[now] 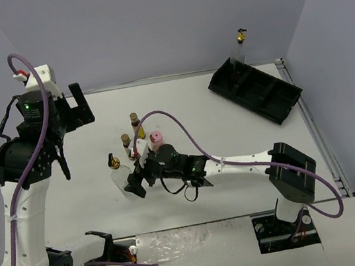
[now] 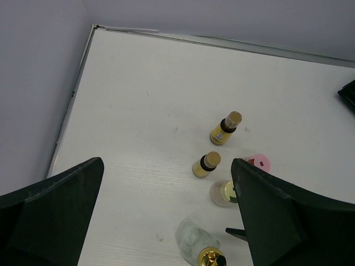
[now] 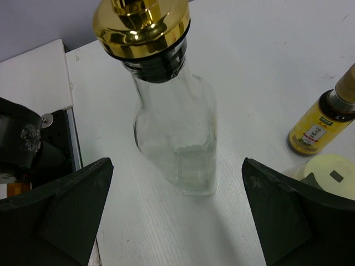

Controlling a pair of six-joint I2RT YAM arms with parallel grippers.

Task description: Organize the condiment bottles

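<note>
Five condiment bottles stand grouped mid-table: a clear glass bottle (image 1: 117, 174) with a gold-black spout, two amber brown-capped ones (image 1: 134, 123) (image 1: 126, 141), a pink-capped one (image 1: 157, 138), and a cream-capped one (image 2: 227, 192) that my right arm mostly hides from above. A second clear spouted bottle (image 1: 240, 44) stands at the back right. My right gripper (image 3: 177, 162) is open, held above the table, with the clear bottle (image 3: 176, 138) just ahead between its jaws, untouched. My left gripper (image 2: 166, 160) is open and empty, raised high at the far left, looking down on the group.
A black compartmented tray (image 1: 254, 88) lies at an angle at the back right, near the wall. Walls close the table at the back and both sides. The right arm (image 1: 235, 163) stretches across the table's middle. A metal rail (image 2: 72, 94) edges the table's left side.
</note>
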